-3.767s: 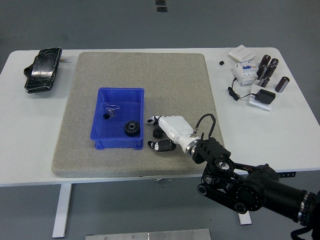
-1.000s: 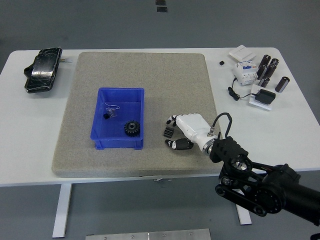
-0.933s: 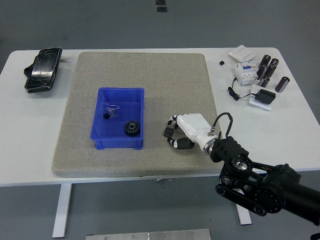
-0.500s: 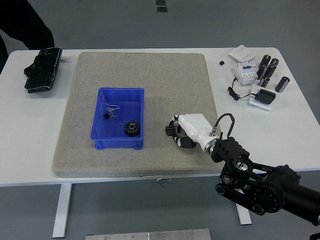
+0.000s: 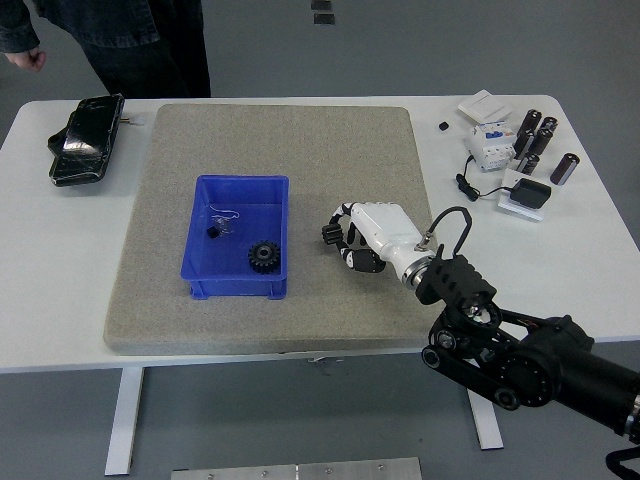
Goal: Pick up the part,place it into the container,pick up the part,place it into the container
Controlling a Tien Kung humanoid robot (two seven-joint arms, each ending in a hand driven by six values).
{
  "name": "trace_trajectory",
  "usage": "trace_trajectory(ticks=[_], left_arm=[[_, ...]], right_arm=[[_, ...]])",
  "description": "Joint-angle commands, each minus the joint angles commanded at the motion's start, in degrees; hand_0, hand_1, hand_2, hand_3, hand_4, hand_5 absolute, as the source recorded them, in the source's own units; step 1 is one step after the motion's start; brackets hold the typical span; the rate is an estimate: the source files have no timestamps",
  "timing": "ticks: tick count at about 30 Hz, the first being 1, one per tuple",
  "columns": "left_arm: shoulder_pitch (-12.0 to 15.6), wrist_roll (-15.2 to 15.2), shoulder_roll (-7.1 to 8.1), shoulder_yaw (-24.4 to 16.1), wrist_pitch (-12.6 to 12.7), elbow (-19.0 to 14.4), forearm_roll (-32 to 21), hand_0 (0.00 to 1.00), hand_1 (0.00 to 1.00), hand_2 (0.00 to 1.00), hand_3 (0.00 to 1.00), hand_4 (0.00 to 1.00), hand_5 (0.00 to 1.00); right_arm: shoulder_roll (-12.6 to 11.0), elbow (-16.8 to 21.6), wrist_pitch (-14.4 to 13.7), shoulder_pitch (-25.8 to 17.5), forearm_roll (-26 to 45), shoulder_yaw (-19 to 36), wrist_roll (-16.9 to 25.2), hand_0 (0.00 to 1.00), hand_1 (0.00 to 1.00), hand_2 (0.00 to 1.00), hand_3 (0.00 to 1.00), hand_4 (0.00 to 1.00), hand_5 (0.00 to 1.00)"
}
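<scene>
Head view: right hand (image 5: 352,240) over the grey mat (image 5: 270,140), just right of the blue container (image 5: 240,187), white palm uppermost, fingers curled around a small dark part (image 5: 331,232) held at the fingertips, clear of the container's right wall; black right arm (image 5: 520,360) entering from the lower right corner; inside the container, a black gear (image 5: 264,256) near the front right corner and a small wire piece (image 5: 222,222) nearer the middle; on the white table (image 5: 70,260), a black pouch (image 5: 85,140) at the far left, beside the mat; dark cylinders (image 5: 540,140), a white module (image 5: 488,145) and a black adapter (image 5: 528,192) grouped at the far right; person (image 5: 110,35) standing at the far left corner, one hand (image 5: 28,58) hanging off the table.
</scene>
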Motion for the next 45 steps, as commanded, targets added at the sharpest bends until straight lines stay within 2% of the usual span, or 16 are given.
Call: trace_trajectory(ticks=[8,12,13,18,19,24,25,29,32,36,37,42,43,45], left_arm=[[0.0,0.3,0.18,-0.2,-0.1,0.0,0.3,0.666,0.644,0.607,0.623,0.702,0.644],[0.0,0.4,0.26,-0.1,-0.1,0.0,0.3,0.666,0.644,0.607,0.623,0.702,0.644],[0.0,0.4,0.27,-0.1,-0.1,0.0,0.3,0.666,0.644,0.608,0.623,0.703,0.649],[-0.1,0.5,0.35,-0.1,-0.1,0.0,0.4,0.666,0.644,0.608,0.623,0.703,0.649],[-0.1,0.5,0.37,-0.2,-0.1,0.0,0.5,0.666,0.644,0.607,0.622,0.695,0.649],[-0.3,0.5,0.36,-0.2,-0.1,0.0,0.6,0.666,0.644,0.607,0.622,0.695,0.649],[-0.3,0.5,0.36,-0.2,-0.1,0.0,0.6,0.667,0.644,0.607,0.623,0.696,0.651],[-0.2,0.5,0.37,-0.2,-0.1,0.0,0.7,0.667,0.644,0.607,0.623,0.696,0.651],[-0.1,0.5,0.37,-0.2,-0.1,0.0,0.8,0.666,0.644,0.607,0.622,0.694,0.649],[0.0,0.5,0.3,-0.2,-0.1,0.0,0.7,0.666,0.644,0.607,0.622,0.694,0.649],[0.0,0.5,0.28,-0.2,-0.1,0.0,0.7,0.666,0.643,0.607,0.622,0.692,0.647],[0.2,0.5,0.31,-0.1,-0.1,0.0,0.5,0.666,0.643,0.607,0.622,0.692,0.647],[0.2,0.5,0.32,-0.1,-0.1,0.0,0.5,0.666,0.644,0.607,0.62,0.682,0.64],[0.2,0.6,0.33,-0.3,-0.1,0.0,0.5,0.666,0.644,0.607,0.62,0.682,0.64]], right_arm=[[5.4,1.6,-0.1,4.7,0.4,-3.6,0.0,0.279,0.36,0.39,0.516,0.52,0.012],[7.5,2.0,1.0,6.0,0.0,-5.0,-0.2,0.279,0.36,0.39,0.516,0.52,0.012],[7.9,1.9,1.5,6.1,-0.3,-5.0,-0.4,0.698,0.79,0.785,0.721,0.557,0.242],[8.9,0.8,3.8,6.8,-2.3,-5.1,-1.6,0.698,0.79,0.785,0.721,0.557,0.242],[9.0,0.7,3.8,6.9,-2.4,-5.1,-1.6,0.962,0.945,0.926,0.909,0.681,0.283],[9.4,0.1,3.5,6.9,-2.8,-5.0,-1.6,0.962,0.945,0.926,0.909,0.681,0.283],[9.4,0.0,3.4,6.8,-2.8,-4.9,-1.5,0.981,0.953,0.944,0.912,0.73,0.327],[9.3,-0.3,3.1,6.4,-3.0,-4.0,-1.4,0.981,0.953,0.944,0.912,0.73,0.327],[8.7,0.0,2.2,5.8,-2.9,-1.9,-1.0,0.975,0.939,0.921,0.884,0.735,0.329],[6.8,2.0,0.5,4.3,-1.2,2.6,0.4,0.975,0.939,0.921,0.884,0.735,0.329],[6.1,2.8,0.0,3.6,-0.6,3.9,0.9,0.948,0.897,0.874,0.85,0.731,0.332],[2.9,6.3,-3.2,-1.4,6.0,11.7,6.6,0.948,0.897,0.874,0.85,0.731,0.332],[2.5,6.6,-3.4,-2.6,7.6,13.3,8.0,0.919,0.843,0.831,0.807,0.724,0.338],[2.1,7.1,-3.4,-4.9,11.2,16.7,11.2,0.919,0.843,0.831,0.807,0.724,0.338]])
